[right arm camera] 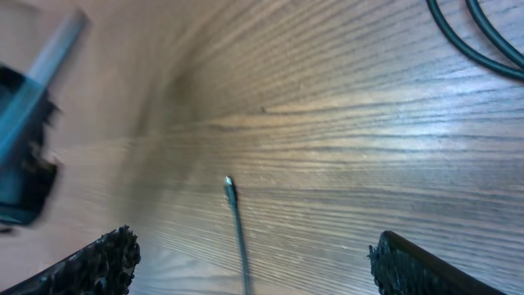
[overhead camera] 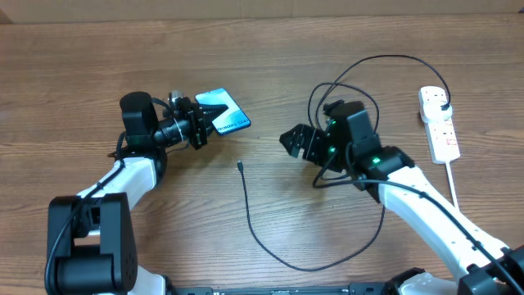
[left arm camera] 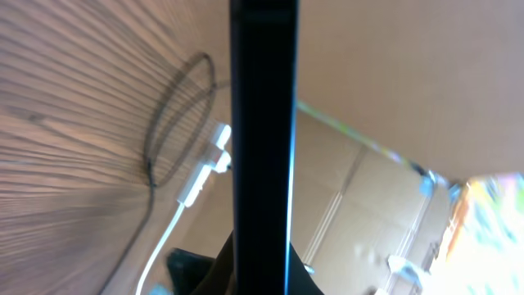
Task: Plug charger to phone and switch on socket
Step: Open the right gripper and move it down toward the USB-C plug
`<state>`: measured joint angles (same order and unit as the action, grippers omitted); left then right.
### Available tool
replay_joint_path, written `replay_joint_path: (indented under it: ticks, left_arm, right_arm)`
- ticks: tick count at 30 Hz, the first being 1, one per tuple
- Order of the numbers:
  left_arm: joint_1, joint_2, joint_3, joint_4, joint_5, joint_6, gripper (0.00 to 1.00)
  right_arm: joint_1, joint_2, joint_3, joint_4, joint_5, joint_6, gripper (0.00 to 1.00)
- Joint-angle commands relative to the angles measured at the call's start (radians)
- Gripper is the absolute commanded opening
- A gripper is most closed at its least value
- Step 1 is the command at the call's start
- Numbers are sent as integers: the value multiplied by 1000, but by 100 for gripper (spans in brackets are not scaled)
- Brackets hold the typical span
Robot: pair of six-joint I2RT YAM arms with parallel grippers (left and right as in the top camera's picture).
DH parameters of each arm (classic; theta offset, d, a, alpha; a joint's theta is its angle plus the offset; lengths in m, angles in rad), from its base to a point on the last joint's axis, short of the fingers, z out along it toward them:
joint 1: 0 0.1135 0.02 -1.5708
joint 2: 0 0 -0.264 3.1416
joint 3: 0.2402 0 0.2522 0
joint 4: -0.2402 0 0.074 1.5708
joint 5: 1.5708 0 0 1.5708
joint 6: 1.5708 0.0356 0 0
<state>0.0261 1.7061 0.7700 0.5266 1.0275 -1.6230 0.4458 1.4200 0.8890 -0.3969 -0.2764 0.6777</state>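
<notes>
1. The left jaws are clenched on one end of the phone (overhead camera: 224,111), which is tilted, screen lit (edge-on in the left wrist view).
2. The right jaws stand spread wide, grasping nothing.
3. The charger (overhead camera: 247,209) lies on the counter (overhead camera: 98,49), its connector tip ahead of the right jaws, apart from the phone.
4. The socket (overhead camera: 440,123) lies at the far right.

Phone (overhead camera: 223,112) screen was turquoise-blue, cable (overhead camera: 246,201) black, strip (overhead camera: 440,123) white with red marks, desk (overhead camera: 82,74) brown, wood-grained.
</notes>
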Motion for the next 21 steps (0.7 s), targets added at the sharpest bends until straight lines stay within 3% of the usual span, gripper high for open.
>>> replay_joint_path:
  ticks: [1, 10, 21]
  left_arm:
    - [-5, 56, 18, 77, 114, -88, 4]
    - [-53, 209, 65, 320, 134, -230, 4]
    - [-73, 340, 343, 282, 195, -239, 4]
  right_arm:
    - [55, -14, -1, -6, 111, -58, 91]
    - [206, 0, -2, -13, 257, -58, 87]
    - [358, 150, -2, 94, 330, -68, 83]
